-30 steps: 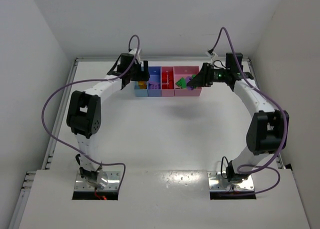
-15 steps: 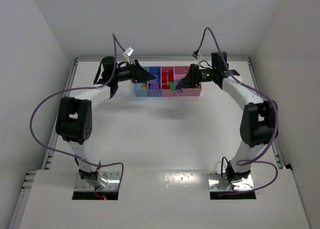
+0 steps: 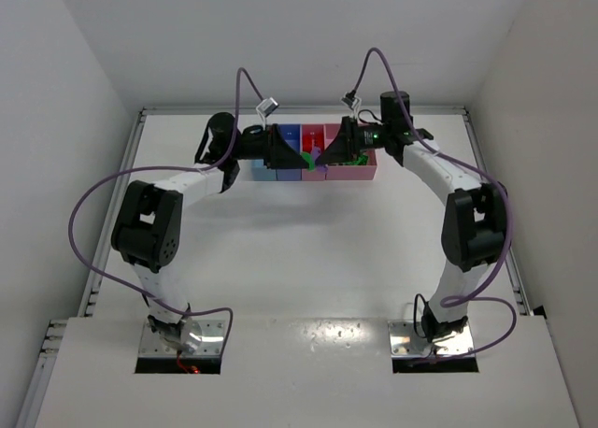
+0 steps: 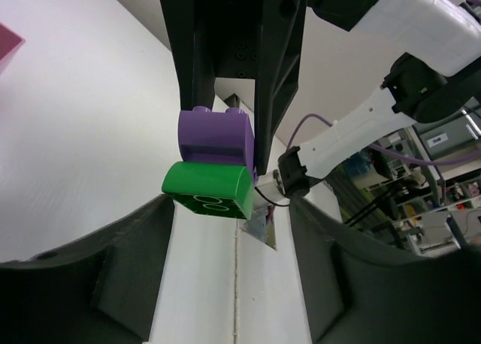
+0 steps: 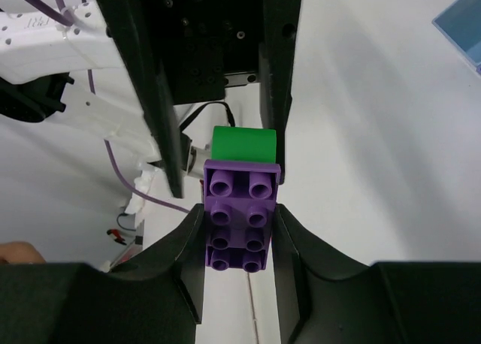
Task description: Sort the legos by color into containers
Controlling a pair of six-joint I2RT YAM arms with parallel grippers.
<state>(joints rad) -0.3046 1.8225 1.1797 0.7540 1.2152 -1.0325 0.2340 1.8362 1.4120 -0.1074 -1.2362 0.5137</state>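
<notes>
A robotics lab: plain white panel walls (image 3: 56, 92) box in a white worktop (image 3: 308, 246) carrying two cabled robot arms (image 3: 149, 224); cluttered equipment shelves (image 4: 451, 179) show at the left wrist view's right edge.

Seen from the top, the left gripper (image 3: 291, 155) and right gripper (image 3: 329, 155) cover part of the containers (image 3: 360, 173). The lego clump (image 3: 313, 160) between them looks tiny. The bricks inside are too small to tell.

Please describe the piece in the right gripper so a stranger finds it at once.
Find the bins at the table's far edge. Above them the right gripper pinches a purple brick joined to a green brick; unlike the rest, this pair lies in no bin.
</notes>
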